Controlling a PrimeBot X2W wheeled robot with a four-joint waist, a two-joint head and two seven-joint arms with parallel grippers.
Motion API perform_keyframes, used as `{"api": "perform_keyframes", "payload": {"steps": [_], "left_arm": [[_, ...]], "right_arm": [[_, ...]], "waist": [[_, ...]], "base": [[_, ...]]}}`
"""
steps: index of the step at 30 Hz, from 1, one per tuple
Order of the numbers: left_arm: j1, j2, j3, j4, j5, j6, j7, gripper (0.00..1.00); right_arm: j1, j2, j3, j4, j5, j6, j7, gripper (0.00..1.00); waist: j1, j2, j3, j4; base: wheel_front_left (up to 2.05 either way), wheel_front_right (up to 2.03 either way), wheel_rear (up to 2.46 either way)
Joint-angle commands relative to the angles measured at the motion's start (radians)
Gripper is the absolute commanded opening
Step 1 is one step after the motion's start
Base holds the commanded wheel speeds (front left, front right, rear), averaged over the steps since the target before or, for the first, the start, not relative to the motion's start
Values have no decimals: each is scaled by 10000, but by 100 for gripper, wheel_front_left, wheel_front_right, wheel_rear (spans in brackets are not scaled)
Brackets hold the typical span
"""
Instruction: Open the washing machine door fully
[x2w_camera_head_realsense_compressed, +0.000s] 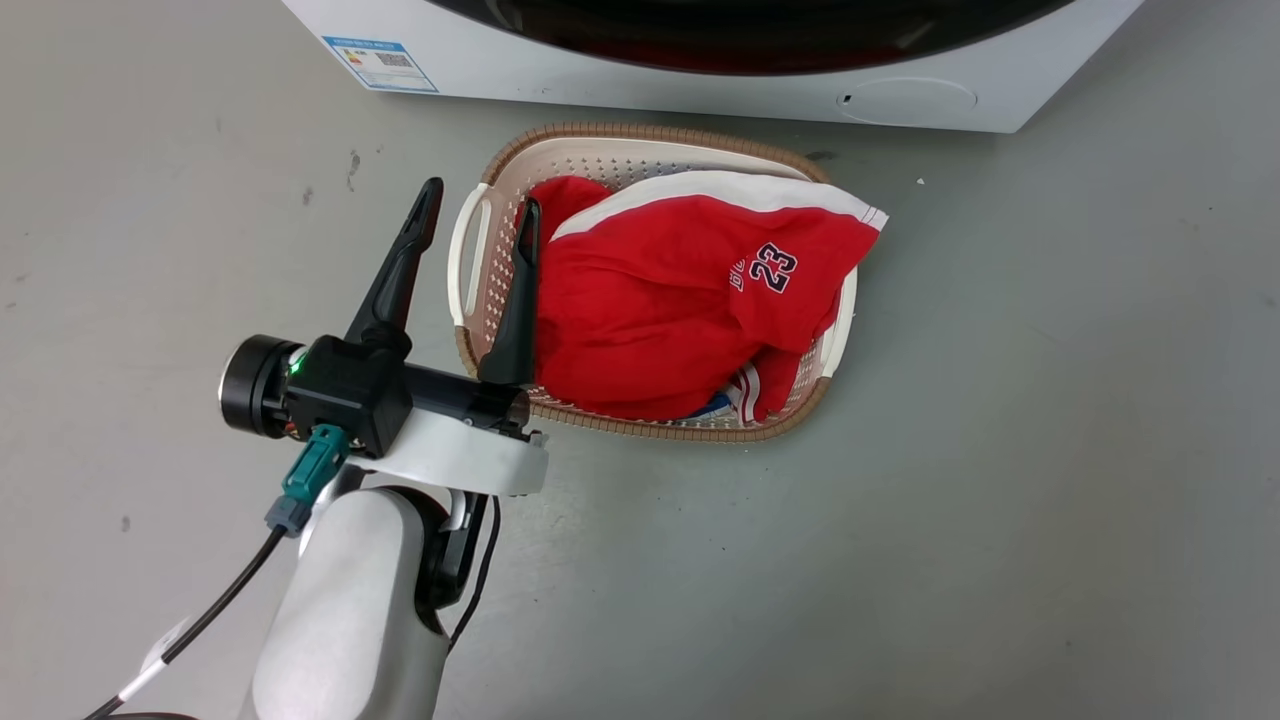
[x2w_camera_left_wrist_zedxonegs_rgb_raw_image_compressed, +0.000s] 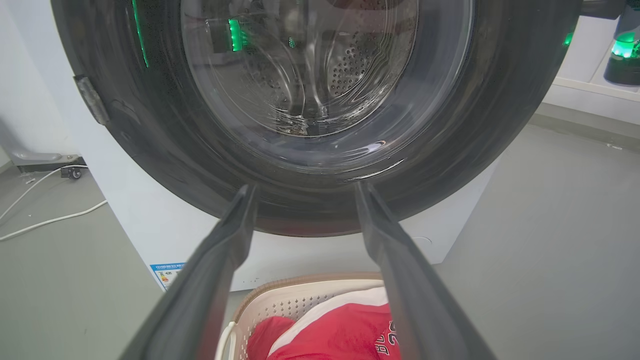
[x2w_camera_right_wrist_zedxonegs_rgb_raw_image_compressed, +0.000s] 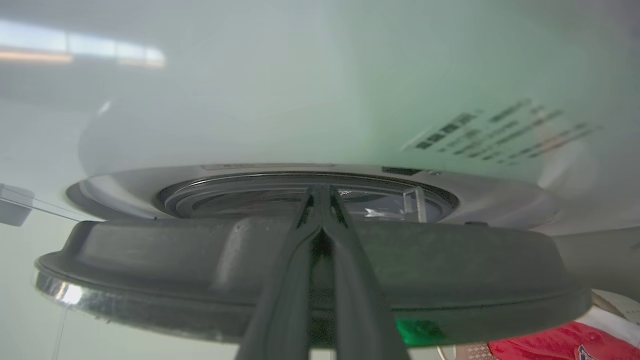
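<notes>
Door (x2w_camera_right_wrist_zedxonegs_rgb_raw_image_compressed: 150, 260): ajar. Right end effector (x2w_camera_right_wrist_zedxonegs_rgb_raw_image_compressed: 320, 192): fingers together across door's inner side; push steadily along hinge arc. Left end effector (x2w_camera_head_realsense_compressed: 481, 195): apart, idle.

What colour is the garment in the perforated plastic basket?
Red jersey, white trim, number 23; head view shows it best.
</notes>
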Motion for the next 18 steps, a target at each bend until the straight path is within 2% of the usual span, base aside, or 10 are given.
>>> {"api": "perform_keyframes", "payload": {"steps": [1, 10, 18], "left_arm": [[-105, -25, 13, -19, 64, -21, -25, 100], [97, -67, 25, 111, 49, -16, -25, 100], [545, -95, 86, 327, -25, -35, -25, 100]], "right_arm": [[80, 370, 86, -44, -7, 6, 419, 0], [948, 260, 3, -667, 9, 14, 1604, 0], [2206, 383, -98, -1336, -80, 14, 2605, 0]], "waist": [[-1, 0, -32, -21], [-1, 0, -373, -125], [-1, 0, -1198, -285]], "base": [[0, 0, 0], [0, 0, 0], [0, 0, 0]]}}
